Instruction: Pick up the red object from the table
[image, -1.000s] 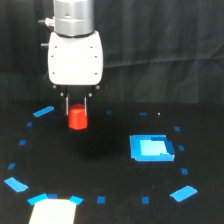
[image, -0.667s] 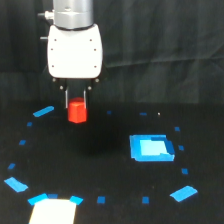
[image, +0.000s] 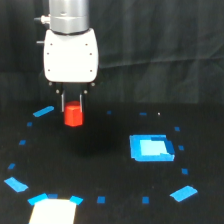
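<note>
The gripper (image: 73, 106) has its two thin fingers closed on the top of the red object (image: 73, 115), which hangs clear of the table (image: 110, 165) left of centre, above a faint dark patch that looks like its shadow. Only the block's upper part seems pinched, so the hold looks shallow to me; a jolt or quick swing could let it slip and drop, perhaps rolling toward the blue square piece (image: 151, 148) at the right.

1 exterior view, slightly raised, facing table (image: 120, 165)
</note>
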